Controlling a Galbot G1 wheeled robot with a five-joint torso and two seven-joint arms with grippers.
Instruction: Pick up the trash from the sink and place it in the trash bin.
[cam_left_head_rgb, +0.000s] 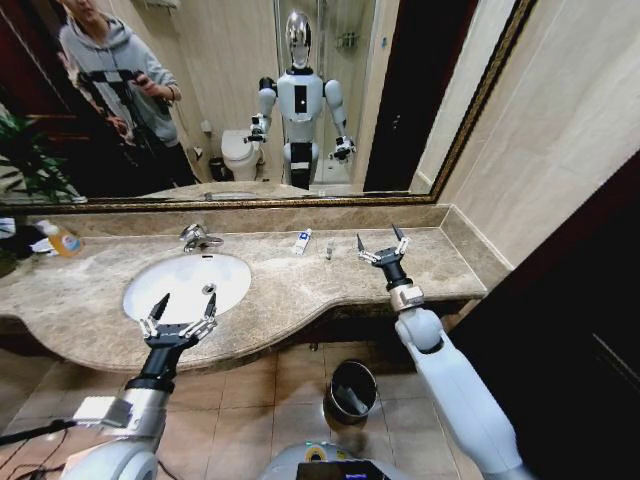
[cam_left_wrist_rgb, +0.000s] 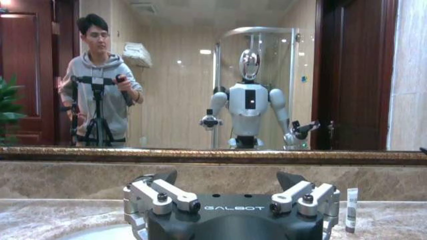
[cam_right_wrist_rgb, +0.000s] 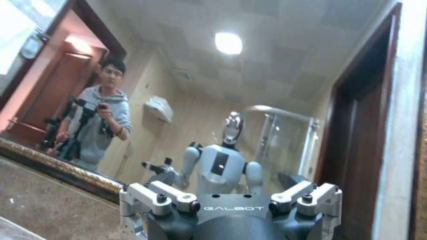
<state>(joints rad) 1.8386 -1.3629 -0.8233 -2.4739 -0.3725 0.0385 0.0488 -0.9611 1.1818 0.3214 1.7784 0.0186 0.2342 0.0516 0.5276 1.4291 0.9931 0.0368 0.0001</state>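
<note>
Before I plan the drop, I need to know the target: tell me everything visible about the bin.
The bin is small, round and black with a shiny metal rim. It stands upright and open on the tiled floor below the counter's front edge, between the robot's arms. Something pale shows inside; I cannot tell what. Nothing touches it.

Head high; wrists low, mirror-facing

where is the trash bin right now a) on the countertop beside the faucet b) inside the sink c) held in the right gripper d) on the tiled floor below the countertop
d: the head view shows the trash bin standing on the tiled floor below the front edge of the countertop, between the two arms; the right gripper is open over the countertop and holds nothing.
</note>
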